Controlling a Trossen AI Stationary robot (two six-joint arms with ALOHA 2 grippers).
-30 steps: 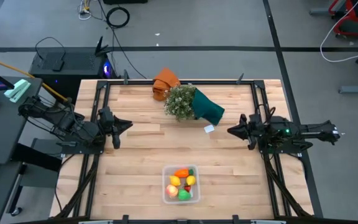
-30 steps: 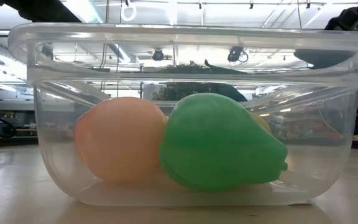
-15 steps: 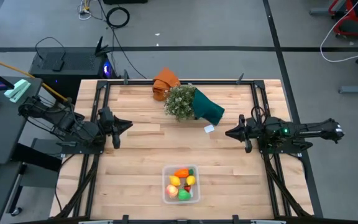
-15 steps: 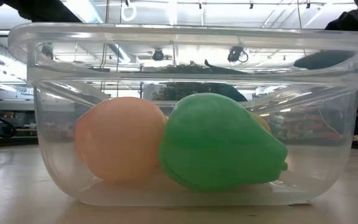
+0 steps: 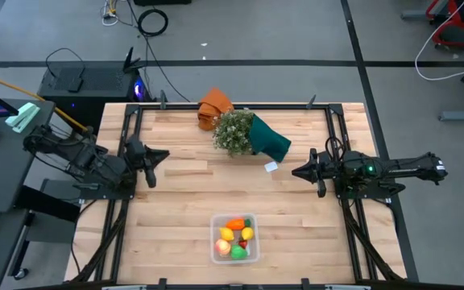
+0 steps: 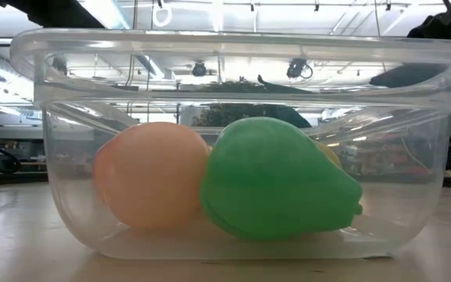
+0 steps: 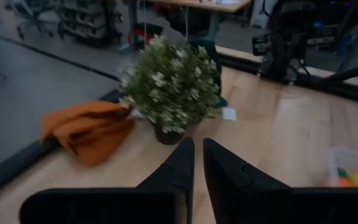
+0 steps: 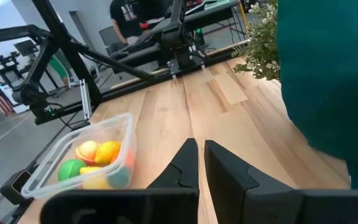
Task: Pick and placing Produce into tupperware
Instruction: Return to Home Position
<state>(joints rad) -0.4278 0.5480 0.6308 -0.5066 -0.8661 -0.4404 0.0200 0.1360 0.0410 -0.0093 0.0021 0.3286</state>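
Observation:
The clear tupperware stands near the table's front edge, at its middle. In it lies the produce: an orange carrot, two yellow lemons, a pink-orange peach, a green piece and a small red berry. My left gripper hovers shut over the table's left side, pointing toward the middle. Over the right side, my right gripper is shut too and points toward the left edge. Both are far from the tupperware and hold nothing.
A bushy plant in teal wrap lies at the far middle, with an orange cloth behind it and a small white card beside it. Dark metal rails run along the table's sides. Bare wood lies between the grippers.
My right gripper has rolled a little about its own line and edged slightly toward the table's middle. My left gripper's tip has swung a little toward the far edge. The tupperware and its produce have not moved.

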